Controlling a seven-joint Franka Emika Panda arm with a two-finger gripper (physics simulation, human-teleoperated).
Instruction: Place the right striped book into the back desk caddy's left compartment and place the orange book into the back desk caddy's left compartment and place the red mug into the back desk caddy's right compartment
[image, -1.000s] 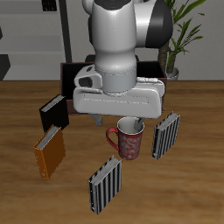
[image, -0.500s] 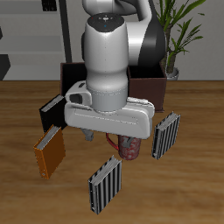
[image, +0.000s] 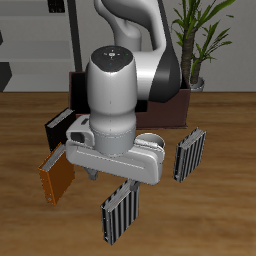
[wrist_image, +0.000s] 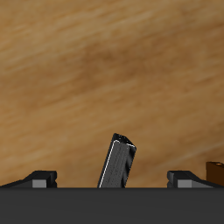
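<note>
Hovering over which book? (Spotter)

Right striped book, the one standing on edge nearest the table's front edge. The tool hangs over it, a little farther back. (Me)

Tool state? (Spotter)

Released. In the wrist view the tool has its fingertips spread wide, with the right striped book between them. There is bare table on both sides of the book and no contact. It reads as a narrow dark slab, leaning slightly across the view. (Me)

Other task items? (Spotter)

The orange book stands on edge beside the tool, well apart from the striped one. A sliver of orange book shows just past one fingertip in the wrist view. My arm hides most of the red mug in the exterior view, but its rim shows just past the tool. (Me)

Caddy? (Spotter)

The back desk caddy is a dark box at the table's rear, mostly behind my arm. One end wall shows, but I cannot make out the compartments. (Me)

Anything else on the table? (Spotter)

A second striped book stands upright on the far side of my arm from the orange one. A black book stands behind the orange book, nearer the caddy. A potted plant is behind the caddy. (Me)
</note>
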